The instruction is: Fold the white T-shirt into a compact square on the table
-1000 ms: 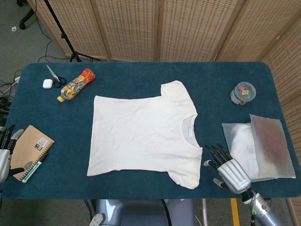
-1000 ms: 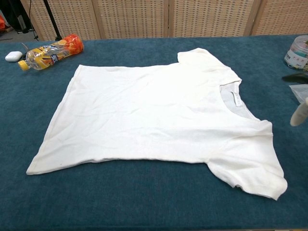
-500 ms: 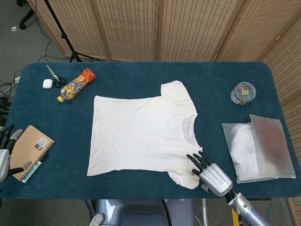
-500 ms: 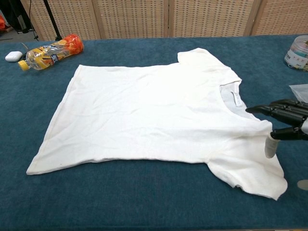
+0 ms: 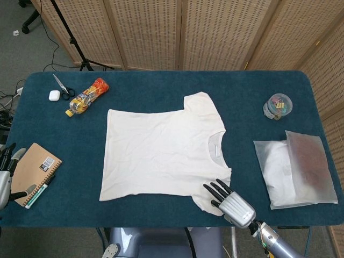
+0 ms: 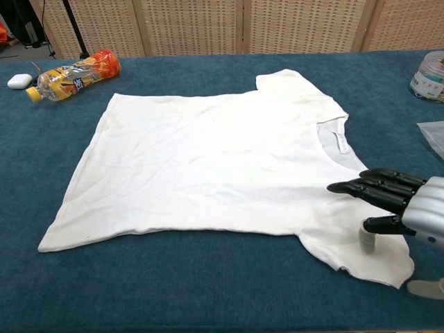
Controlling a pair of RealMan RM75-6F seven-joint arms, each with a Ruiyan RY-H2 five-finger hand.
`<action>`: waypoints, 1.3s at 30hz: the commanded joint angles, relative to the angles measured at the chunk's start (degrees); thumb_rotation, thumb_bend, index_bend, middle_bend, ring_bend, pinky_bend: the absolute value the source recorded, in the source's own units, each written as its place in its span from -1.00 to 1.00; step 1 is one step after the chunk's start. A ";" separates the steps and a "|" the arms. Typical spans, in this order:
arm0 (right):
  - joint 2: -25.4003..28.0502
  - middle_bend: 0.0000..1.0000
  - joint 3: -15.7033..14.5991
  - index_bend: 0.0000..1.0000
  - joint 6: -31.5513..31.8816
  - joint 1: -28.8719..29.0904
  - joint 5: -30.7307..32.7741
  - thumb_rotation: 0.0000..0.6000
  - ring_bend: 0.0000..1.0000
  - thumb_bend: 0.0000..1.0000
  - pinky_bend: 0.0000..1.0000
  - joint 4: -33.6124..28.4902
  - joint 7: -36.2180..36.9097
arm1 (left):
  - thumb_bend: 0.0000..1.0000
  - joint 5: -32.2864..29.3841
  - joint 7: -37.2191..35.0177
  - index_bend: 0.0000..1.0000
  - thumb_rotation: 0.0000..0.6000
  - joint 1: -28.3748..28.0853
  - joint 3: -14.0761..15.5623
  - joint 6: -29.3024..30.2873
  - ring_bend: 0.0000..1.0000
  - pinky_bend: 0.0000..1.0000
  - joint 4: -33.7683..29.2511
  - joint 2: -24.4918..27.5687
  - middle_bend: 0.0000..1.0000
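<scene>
The white T-shirt lies flat and spread out on the blue table, collar toward the right. My right hand hovers over the near sleeve, fingers stretched out and apart, holding nothing; the thumb tip points down at the sleeve cloth. My left hand stays at the far left table edge beside the notebook, fingers apart and empty; the chest view does not show it.
A brown notebook with a pen lies at the left edge. Scissors, a white earbud case and a plastic bottle sit far left. A clip jar and a bagged garment lie at right.
My right hand has moved left from beside the bagged garment to over the shirt's near sleeve. The shirt and my left hand have not moved.
</scene>
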 commanded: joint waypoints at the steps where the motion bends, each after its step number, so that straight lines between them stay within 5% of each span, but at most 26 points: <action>1: -1.15 -0.99 0.19 -0.12 0.09 0.54 -0.06 1.00 -1.00 -0.88 -1.00 1.11 -0.16 | -1.00 -0.04 0.06 -1.00 1.00 -0.03 -0.03 -0.04 -1.00 -1.00 0.04 -0.04 -1.00; 17: -3.54 -0.95 -0.44 0.01 1.22 1.71 0.68 1.00 -1.00 -0.12 -1.00 4.74 1.77 | -1.00 -0.64 1.00 -1.00 1.00 -0.40 -0.04 -1.02 -1.00 -1.00 0.16 -0.57 -1.00; 28: -3.91 -0.92 -0.58 0.15 3.14 2.11 0.67 1.00 -1.00 -0.06 -1.00 5.83 3.38 | -1.00 2.51 1.19 -1.00 1.00 -1.82 1.19 -2.47 -1.00 -1.00 0.84 -1.21 -1.00; 31: -3.82 -0.92 -0.64 0.15 3.64 2.18 0.68 1.00 -1.00 -0.05 -1.00 5.70 3.79 | -1.00 7.55 -0.29 -0.86 1.00 -3.80 2.58 -3.42 -1.00 -1.00 3.34 -2.13 -1.00; 35: -3.34 -0.92 -0.44 0.15 4.48 2.16 1.40 1.00 -1.00 0.02 -1.00 4.79 5.44 | -0.98 18.42 -3.92 -0.44 1.00 -9.12 5.71 -5.90 -1.00 -1.00 9.64 -6.33 -1.00; 39: -2.74 -0.92 -0.52 0.15 4.44 2.38 1.78 1.00 -1.00 0.03 -1.00 4.05 6.09 | -0.94 22.18 -6.99 -0.28 1.00 -11.87 7.54 -7.39 -1.00 -1.00 16.61 -11.41 -1.00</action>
